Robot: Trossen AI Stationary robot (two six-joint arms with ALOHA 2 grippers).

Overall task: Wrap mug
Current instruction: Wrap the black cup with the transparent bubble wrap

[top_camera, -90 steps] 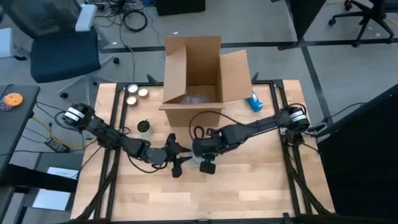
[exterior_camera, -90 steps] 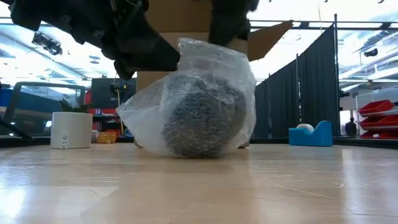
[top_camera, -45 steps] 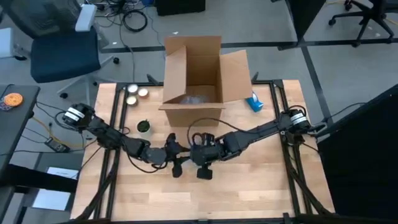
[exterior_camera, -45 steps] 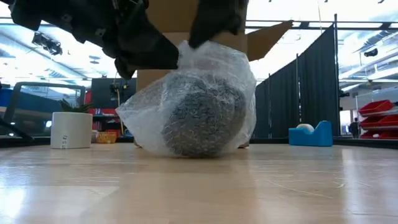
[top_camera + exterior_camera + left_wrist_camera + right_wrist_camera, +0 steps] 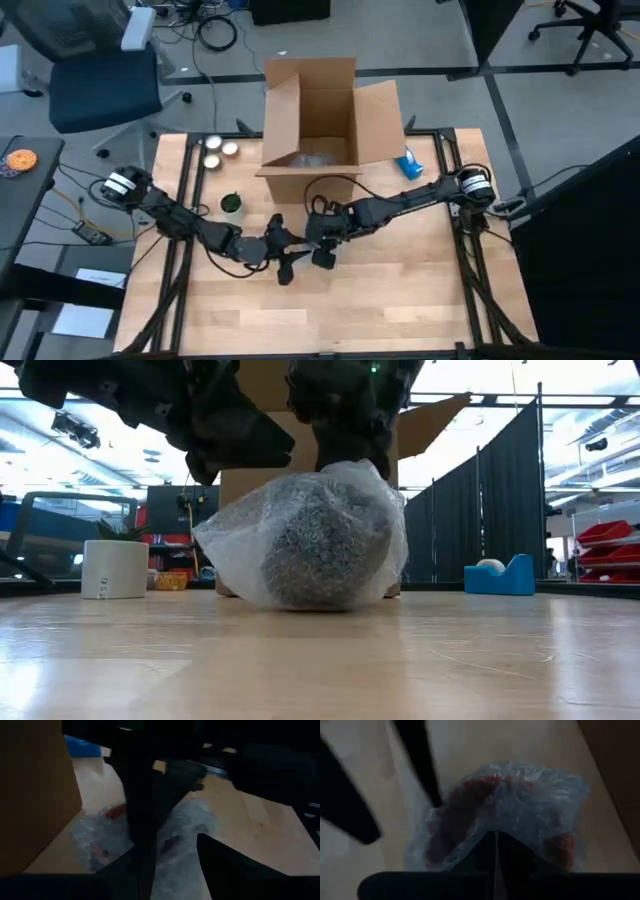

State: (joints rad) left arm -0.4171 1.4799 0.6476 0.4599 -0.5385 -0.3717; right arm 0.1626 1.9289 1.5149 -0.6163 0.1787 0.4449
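Wooden desk (image 5: 400, 290) carries the open cardboard box (image 5: 315, 130); just in front of it sits the bubble-wrapped mug (image 5: 315, 540). Right end effector (image 5: 496, 851), clenched, presses directly atop it. Left end effector (image 5: 283, 262), fingers spread, flanks it, equally near.

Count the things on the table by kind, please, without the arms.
Bubble-wrapped mug: 1
Cardboard box: 1
Blue tape dispenser: 1
Small potted plant: 1
Round tins: 3
Total: 7
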